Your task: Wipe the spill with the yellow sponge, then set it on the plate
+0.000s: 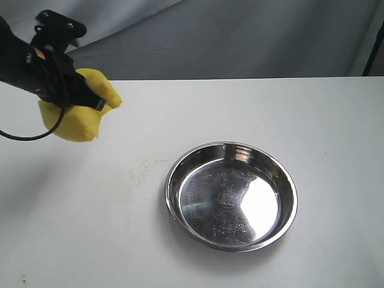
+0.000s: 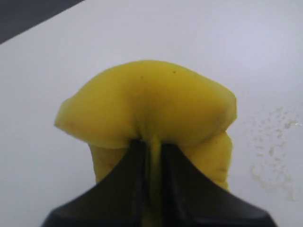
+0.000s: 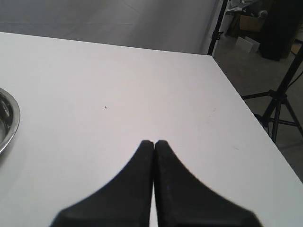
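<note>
Tabletop comes first: a broad white matte table [image 1: 312, 114] that fills most of the exterior view, with grey cloth hung behind it. On its right half we see the round shiny stainless-steel plate [image 1: 204, 180] with a raised rim, holding nothing. A sliver of that rim [image 3: 7, 118] also shows at the edge of the right wrist view.

The black left arm enters from the far left corner and angles down over the table, with a black cable [image 1: 36, 133] looping beneath it. Its left gripper [image 1: 90, 99] is clamped on the bright yellow foam sponge [image 1: 75, 123], well apart from the plate. In the left wrist view the two dark fingers [image 2: 123, 170] pinch the sponge [image 2: 151, 99] so hard that it bulges out to both sides. The sponge is held clear of the table.

The right gripper [image 3: 154, 144] has its black fingers pressed together on nothing, above bare table near the table's corner.

Of the spill [image 1: 147, 168] we see only a faint, pale speckled patch just beside the plate's left rim, with scattered droplets [image 2: 272, 151] showing in the left wrist view.

A small stamped mark [image 1: 227, 197] sits at the plate's centre, and we cannot read it.
</note>
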You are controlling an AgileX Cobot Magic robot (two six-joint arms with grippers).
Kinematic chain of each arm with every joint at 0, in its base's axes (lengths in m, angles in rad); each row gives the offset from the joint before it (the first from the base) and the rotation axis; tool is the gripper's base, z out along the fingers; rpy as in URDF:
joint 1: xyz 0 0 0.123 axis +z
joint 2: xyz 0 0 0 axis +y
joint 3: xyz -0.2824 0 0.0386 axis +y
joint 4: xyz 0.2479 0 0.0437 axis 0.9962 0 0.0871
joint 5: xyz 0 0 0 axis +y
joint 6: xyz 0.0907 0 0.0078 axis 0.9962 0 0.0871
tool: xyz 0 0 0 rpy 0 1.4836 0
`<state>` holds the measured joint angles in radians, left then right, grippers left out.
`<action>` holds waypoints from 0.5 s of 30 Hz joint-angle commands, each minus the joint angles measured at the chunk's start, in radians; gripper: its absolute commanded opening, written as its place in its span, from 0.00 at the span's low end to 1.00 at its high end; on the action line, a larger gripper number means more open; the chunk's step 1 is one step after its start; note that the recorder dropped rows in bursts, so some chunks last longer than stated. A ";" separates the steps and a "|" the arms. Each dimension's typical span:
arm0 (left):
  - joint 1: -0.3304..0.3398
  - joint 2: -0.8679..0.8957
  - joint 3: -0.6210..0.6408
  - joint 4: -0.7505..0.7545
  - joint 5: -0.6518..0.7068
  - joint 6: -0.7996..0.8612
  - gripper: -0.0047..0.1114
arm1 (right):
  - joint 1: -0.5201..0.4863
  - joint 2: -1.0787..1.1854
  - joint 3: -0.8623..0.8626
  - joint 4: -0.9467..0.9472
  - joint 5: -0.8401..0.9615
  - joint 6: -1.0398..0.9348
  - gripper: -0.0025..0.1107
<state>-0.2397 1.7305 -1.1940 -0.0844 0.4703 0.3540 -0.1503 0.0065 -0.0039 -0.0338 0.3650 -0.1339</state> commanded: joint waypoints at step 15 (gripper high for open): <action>-0.160 0.193 0.065 -0.092 -0.145 0.026 0.04 | 0.002 -0.006 0.004 -0.001 -0.008 -0.005 0.02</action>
<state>-0.3544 1.8965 -1.1290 -0.1615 0.3826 0.3776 -0.1503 0.0065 -0.0039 -0.0338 0.3650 -0.1339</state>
